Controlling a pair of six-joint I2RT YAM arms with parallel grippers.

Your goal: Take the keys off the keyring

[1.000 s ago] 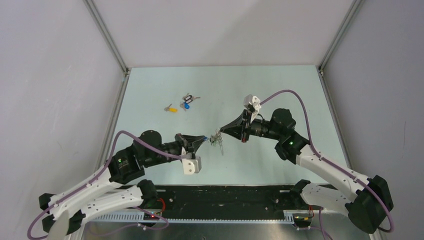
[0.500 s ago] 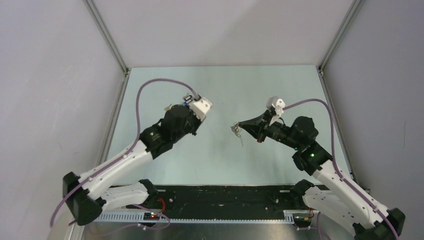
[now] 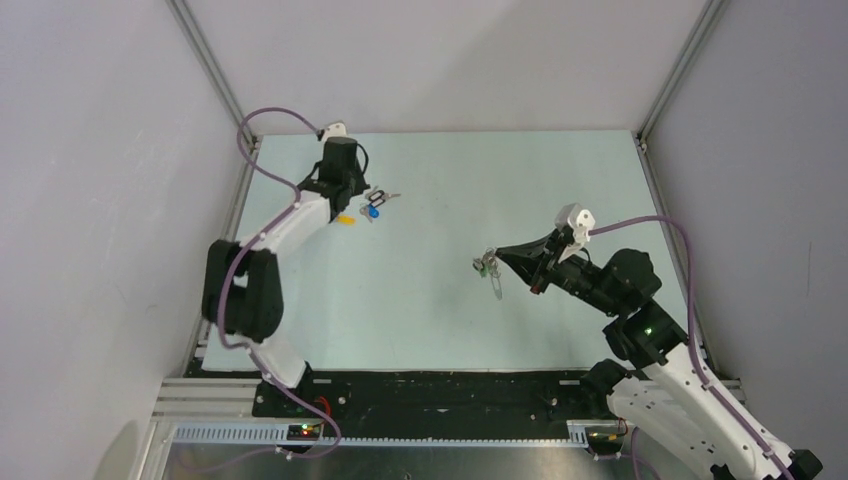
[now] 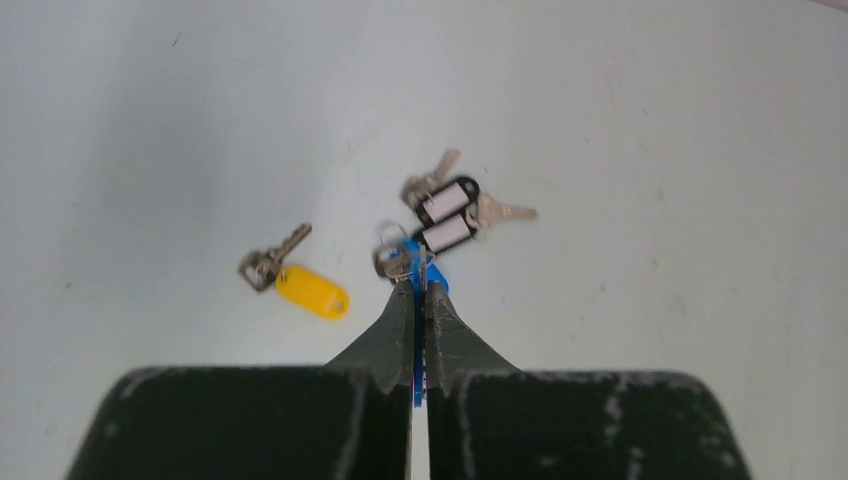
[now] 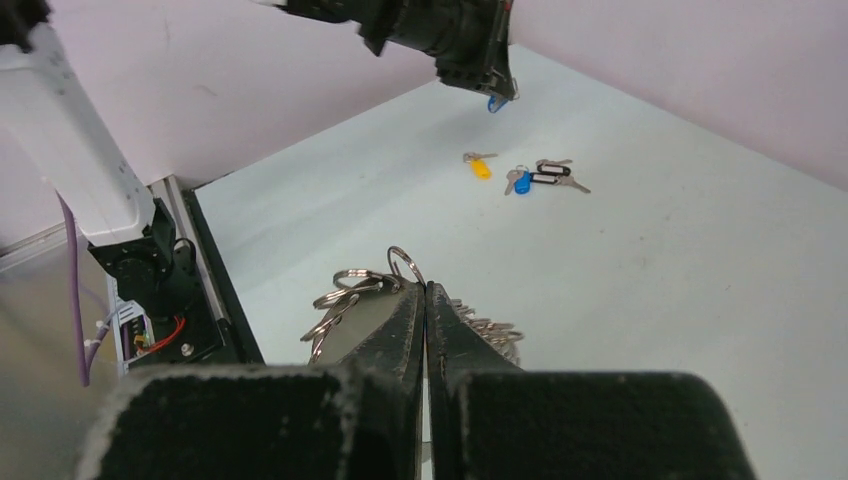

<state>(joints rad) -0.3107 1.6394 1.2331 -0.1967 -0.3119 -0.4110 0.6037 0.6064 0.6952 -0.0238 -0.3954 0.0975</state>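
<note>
- writing first: the two black-tagged keys [image 4: 448,200] have white label inserts, but they're too small for me to read anything on them
- left gripper [image 4: 420,285] is pinched almost fully closed on a blue-tagged key [image 5: 494,103], and you can see a blue strip in the slit between the fingers
- from the right wrist view that blue bit hangs off its tips, up above the table [image 3: 430,170]
- the loose ones lie on the table below the left gripper's tips: black-tagged keys just past the tips and a bit right, a yellow-tagged key [image 4: 312,291] off to the left
- there's a second blue key [image 5: 521,181] right beside the black-tagged pair
- right gripper [image 5: 425,290] is clamped tight, fingers basically touching, with the keyring [image 3: 487,264] caught right at the tips
- its loops poke out left of and above those tips, and a bunch of silver keys [image 5: 492,330] sits against the right side of the fingers
- top view shows one piece dangling from the bunch, just off the tip of the right gripper
- the two grippers are well apart, and the loose pile is far ahead of the right one, over by the left one
</note>
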